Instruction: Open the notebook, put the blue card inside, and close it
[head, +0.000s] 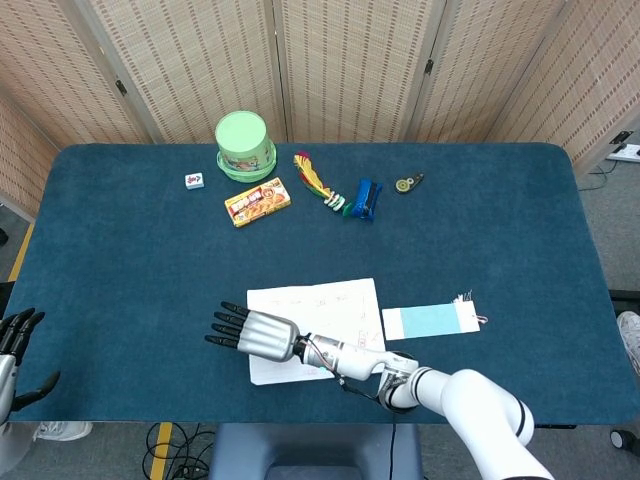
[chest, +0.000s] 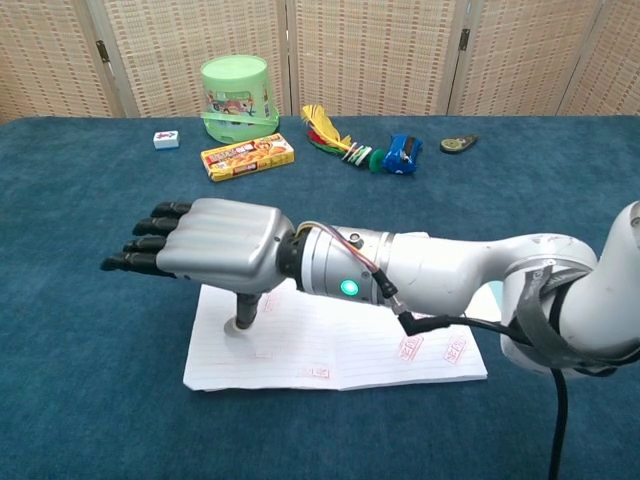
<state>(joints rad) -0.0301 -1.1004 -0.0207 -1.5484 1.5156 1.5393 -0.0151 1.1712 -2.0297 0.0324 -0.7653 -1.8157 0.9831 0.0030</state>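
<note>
The notebook (head: 330, 305) (chest: 340, 350) lies open and flat near the table's front edge, white lined pages with red stamps facing up. My right hand (head: 247, 332) (chest: 205, 245) hovers palm down over its left page, fingers stretched out to the left, thumb tip touching the paper. It holds nothing. The blue card (head: 430, 321) lies flat on the cloth just right of the notebook; in the chest view my forearm hides it. My left hand (head: 15, 340) hangs open at the far left, over the table's front left corner.
Along the back stand a green tub (head: 244, 145), a small white tile (head: 194, 181), a yellow snack box (head: 257, 201), a striped bundle (head: 318, 182), a blue object (head: 365, 199) and a small round item (head: 406, 184). Blue cloth covers the table (head: 120, 260).
</note>
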